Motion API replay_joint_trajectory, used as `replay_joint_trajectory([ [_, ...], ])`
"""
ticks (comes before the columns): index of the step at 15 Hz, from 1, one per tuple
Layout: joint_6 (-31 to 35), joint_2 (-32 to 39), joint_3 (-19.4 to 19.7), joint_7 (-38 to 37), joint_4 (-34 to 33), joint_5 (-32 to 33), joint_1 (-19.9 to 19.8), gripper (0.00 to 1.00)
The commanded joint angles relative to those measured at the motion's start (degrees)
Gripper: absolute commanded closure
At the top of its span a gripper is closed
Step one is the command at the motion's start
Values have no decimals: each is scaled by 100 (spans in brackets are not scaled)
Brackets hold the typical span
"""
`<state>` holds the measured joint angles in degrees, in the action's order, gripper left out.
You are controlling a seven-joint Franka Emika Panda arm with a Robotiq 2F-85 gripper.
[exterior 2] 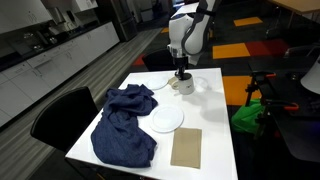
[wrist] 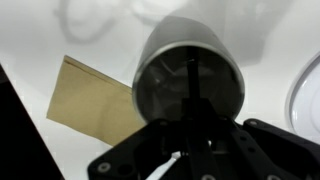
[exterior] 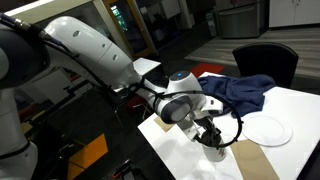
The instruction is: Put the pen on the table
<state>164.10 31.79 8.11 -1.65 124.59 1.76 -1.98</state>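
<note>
A white mug [wrist: 190, 75] stands on the white table [exterior 2: 215, 130] near its far end and shows in both exterior views [exterior: 216, 151] [exterior 2: 186, 86]. The pen [wrist: 192, 90], a thin dark stick, stands inside the mug. My gripper [wrist: 190, 135] hangs straight down over the mug, with its black fingers drawn together around the pen's upper end. In both exterior views the gripper [exterior: 209, 135] [exterior 2: 182, 72] sits right at the mug's mouth and hides the pen.
A white plate [exterior 2: 165, 120] and a tan napkin [exterior 2: 186, 147] lie in the middle of the table. A crumpled blue cloth [exterior 2: 125, 125] covers one side. A dark chair [exterior 2: 60, 115] stands at the table's edge. A green object [exterior 2: 250, 115] sits beside the table.
</note>
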Motion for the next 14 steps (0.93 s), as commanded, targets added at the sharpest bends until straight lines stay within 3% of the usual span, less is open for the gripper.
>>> replay_joint_trajectory([
  [1,154,-483,475,-539,426,288,469,97],
  [7,227,-1178,834,-875,777,656,788,97],
  [14,233,-2209,683,-940,1083,1045,767,97],
])
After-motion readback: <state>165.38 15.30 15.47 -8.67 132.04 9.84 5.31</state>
